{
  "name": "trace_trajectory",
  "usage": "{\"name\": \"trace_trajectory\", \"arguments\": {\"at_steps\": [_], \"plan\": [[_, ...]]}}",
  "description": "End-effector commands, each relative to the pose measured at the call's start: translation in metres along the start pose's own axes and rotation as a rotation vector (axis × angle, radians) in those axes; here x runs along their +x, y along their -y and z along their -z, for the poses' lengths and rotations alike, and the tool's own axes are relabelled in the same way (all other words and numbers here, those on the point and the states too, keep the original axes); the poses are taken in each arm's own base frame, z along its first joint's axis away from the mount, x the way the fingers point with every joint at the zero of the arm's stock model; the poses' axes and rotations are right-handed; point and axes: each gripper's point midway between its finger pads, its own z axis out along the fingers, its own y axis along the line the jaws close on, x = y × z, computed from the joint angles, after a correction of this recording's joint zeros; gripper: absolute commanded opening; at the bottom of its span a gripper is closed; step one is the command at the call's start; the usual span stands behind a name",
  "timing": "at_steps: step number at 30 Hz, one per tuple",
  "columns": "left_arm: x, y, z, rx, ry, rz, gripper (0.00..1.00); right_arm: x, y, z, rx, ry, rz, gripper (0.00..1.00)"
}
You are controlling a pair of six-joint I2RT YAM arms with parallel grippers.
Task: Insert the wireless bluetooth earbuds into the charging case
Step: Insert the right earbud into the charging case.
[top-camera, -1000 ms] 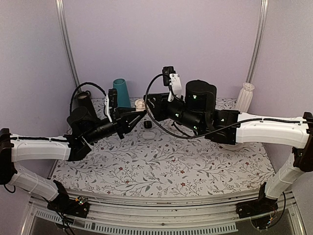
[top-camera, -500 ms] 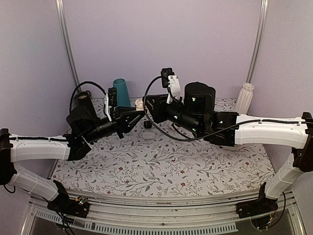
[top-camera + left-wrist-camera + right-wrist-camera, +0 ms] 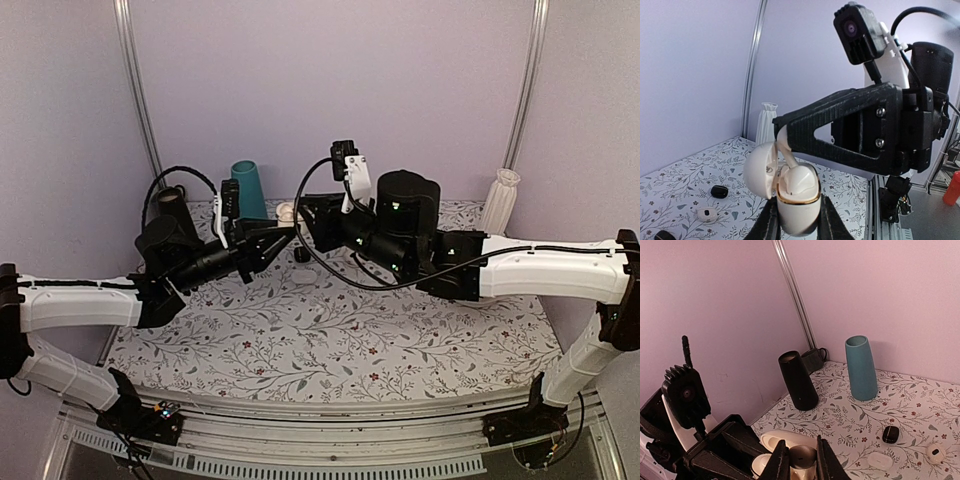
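Left claw [image 3: 287, 233], overhead view: extends from the left arm up to the charging case [image 3: 287, 212], which shows as a pale spot at its tip, lifted clear of the table [image 3: 330, 340]; how wide the claw stands cannot be told here.
Right claw [image 3: 308, 216], overhead view: tip just beside the case, on the side opposite the left claw; its spread cannot be told here.
Teal cup [image 3: 247, 188]: upright, behind the case and near it.
Black cone [image 3: 172, 207]: farther from the case than the teal cup.
White vase [image 3: 502, 197]: well apart from the case, beyond the right arm.
Left claw, left wrist view: both fingers [image 3: 771, 224] press on the case's lower body, pinching it upright with its lid swung open to one side.
Earbud [image 3: 795, 175]: white, with its lower end in the case's open mouth and its upper end at the right claw's tip.
Right claw, left wrist view: directly above the case, tips closed on the earbud's upper end.
Black lump [image 3: 719, 191]: on the table, below and beyond the case.
White round piece [image 3: 706, 214]: dark-centred, near the black lump.
Right claw, right wrist view: fingers [image 3: 779, 462] narrowly apart, pinching a small pale piece just above the case.
Case, right wrist view: partly hidden beneath the claw.
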Motion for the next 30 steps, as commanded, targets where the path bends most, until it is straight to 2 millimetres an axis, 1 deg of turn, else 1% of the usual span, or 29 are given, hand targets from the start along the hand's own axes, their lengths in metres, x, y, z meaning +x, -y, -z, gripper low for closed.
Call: {"name": "trace_trajectory", "arguments": {"at_steps": [1, 10, 14, 17, 24, 25, 26, 30], "plan": [[-0.036, 0.016, 0.001, 0.039, 0.094, -0.039, 0.0, 0.005, 0.003, 0.002, 0.015, -0.009, 0.018, 0.17], [-0.043, 0.011, 0.002, 0.004, 0.122, -0.028, 0.0, 0.012, -0.002, -0.001, -0.017, -0.031, 0.029, 0.17], [-0.046, 0.007, 0.003, -0.023, 0.13, -0.028, 0.0, 0.012, -0.006, 0.0, -0.031, -0.032, 0.035, 0.17], [-0.046, 0.004, 0.003, -0.041, 0.133, -0.031, 0.0, 0.013, -0.008, 0.0, -0.04, -0.035, 0.039, 0.17], [-0.047, 0.004, 0.004, -0.044, 0.133, -0.037, 0.0, 0.017, -0.013, -0.002, -0.062, -0.056, 0.044, 0.18], [-0.047, 0.004, 0.004, -0.043, 0.133, -0.038, 0.0, 0.017, -0.014, -0.002, -0.067, -0.058, 0.044, 0.21], [-0.046, 0.004, 0.004, -0.042, 0.132, -0.04, 0.0, 0.018, -0.015, -0.003, -0.069, -0.063, 0.045, 0.22], [-0.046, 0.006, 0.005, -0.034, 0.129, -0.044, 0.0, 0.021, -0.018, -0.005, -0.08, -0.08, 0.046, 0.23]]}}
